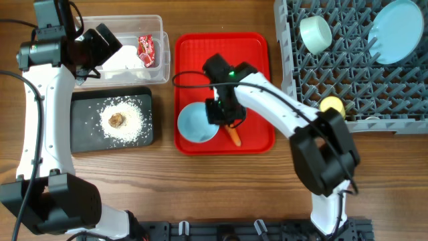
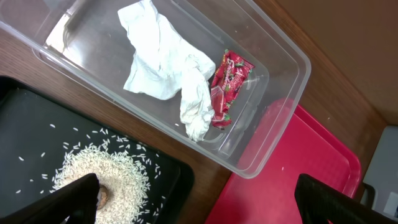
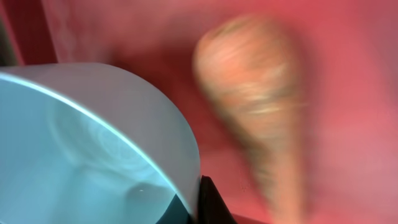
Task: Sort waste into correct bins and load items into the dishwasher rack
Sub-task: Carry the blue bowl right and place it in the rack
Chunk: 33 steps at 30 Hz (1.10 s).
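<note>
Light blue plastic is gripped at the rim: the light blue bowl is being lifted from the near left part of the red tray, and its wall is clamped between the closed fingers of the right gripper. One dark finger is seen pressed against the bowl's outer side. An orange carrot lies on the same tray, just beside the bowl on its right.

Left of the red tray, a clear plastic tub holds a crumpled white napkin and a red shiny wrapper. Nearer the robot, a black tray carries white rice grains with a brown food lump on the pile. The left gripper is held above these two bins with its fingers spread wide and nothing between them.

Right of the red tray, the grey dishwasher rack holds a pale green bowl, a light blue plate and a yellow cup.
</note>
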Each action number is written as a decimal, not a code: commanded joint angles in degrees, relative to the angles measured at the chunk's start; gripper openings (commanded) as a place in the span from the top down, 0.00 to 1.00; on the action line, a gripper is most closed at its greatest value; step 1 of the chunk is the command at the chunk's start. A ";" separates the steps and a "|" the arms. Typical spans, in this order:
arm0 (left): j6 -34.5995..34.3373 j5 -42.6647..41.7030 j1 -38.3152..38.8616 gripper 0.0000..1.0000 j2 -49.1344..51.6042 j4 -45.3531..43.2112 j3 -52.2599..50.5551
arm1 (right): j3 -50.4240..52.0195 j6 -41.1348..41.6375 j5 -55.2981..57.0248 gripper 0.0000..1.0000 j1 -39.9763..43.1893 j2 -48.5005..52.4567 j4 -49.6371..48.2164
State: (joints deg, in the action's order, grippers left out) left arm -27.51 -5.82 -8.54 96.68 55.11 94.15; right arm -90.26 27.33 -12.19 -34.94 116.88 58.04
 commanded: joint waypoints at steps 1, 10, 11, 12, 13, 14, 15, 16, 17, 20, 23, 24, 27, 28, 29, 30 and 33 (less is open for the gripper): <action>0.44 0.13 -0.11 0.00 -0.35 -0.15 0.37 | -6.03 -1.92 16.59 0.96 3.82 -10.01 0.72; 0.44 0.13 -0.11 0.00 -0.35 -0.15 0.37 | -6.36 -1.66 75.23 0.96 16.90 -16.76 -3.85; 0.44 0.13 -0.11 0.00 -0.35 -0.15 0.37 | -6.34 -1.75 78.09 0.96 19.12 -16.35 -5.97; 0.44 0.13 -0.11 0.00 -0.35 -0.15 0.37 | -6.34 -1.97 79.17 0.96 21.18 -15.98 -8.55; 0.44 0.13 -0.11 0.00 -0.35 -0.15 0.37 | -6.34 -2.91 78.99 0.96 23.32 -15.61 -11.47; 0.44 0.13 -0.11 0.00 -0.35 -0.15 0.37 | -6.32 -4.48 77.94 0.96 25.20 -15.10 -14.10; 0.44 0.13 -0.11 0.00 -0.35 -0.15 0.37 | -6.25 -6.71 76.67 0.96 27.04 -14.78 -16.85; 0.44 0.13 -0.11 0.00 -0.35 -0.15 0.37 | -6.12 -8.39 75.60 0.96 28.28 -14.23 -19.08; 0.44 0.13 -0.11 0.00 -0.35 -0.15 0.37 | -6.01 -11.74 73.90 0.96 30.32 -13.60 -22.49; 0.44 0.13 -0.11 0.00 -0.35 -0.15 0.37 | -6.01 -22.03 73.66 0.96 34.03 -10.97 -30.21; 0.44 0.13 -0.11 0.00 -0.35 -0.15 0.37 | -6.01 -36.57 73.99 0.96 36.46 -7.67 -38.95; 0.44 0.13 -0.11 0.00 -0.35 -0.15 0.37 | -6.01 -41.59 74.29 0.96 36.85 -6.56 -41.66; 0.44 0.13 -0.11 0.00 -0.35 -0.15 0.37 | -6.01 -52.19 74.31 0.96 37.09 -4.13 -47.89; 0.44 0.13 -0.11 0.00 -0.35 -0.15 0.37 | -6.01 -54.88 74.29 0.96 37.05 -3.37 -49.48; 0.44 0.13 -0.11 0.00 -0.35 -0.15 0.37 | -6.01 -57.90 74.27 0.96 36.98 -2.60 -51.17; 0.44 0.13 -0.11 0.00 -0.35 -0.15 0.37 | -6.01 -61.27 74.25 0.96 36.98 -1.79 -52.89; 0.44 0.13 -0.11 0.00 -0.35 -0.15 0.37 | -6.01 -71.21 73.81 0.96 37.07 0.92 -56.98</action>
State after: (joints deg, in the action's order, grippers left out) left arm -27.51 -5.82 -8.54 96.68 55.09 94.15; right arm -96.33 -26.22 60.66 2.39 114.80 4.25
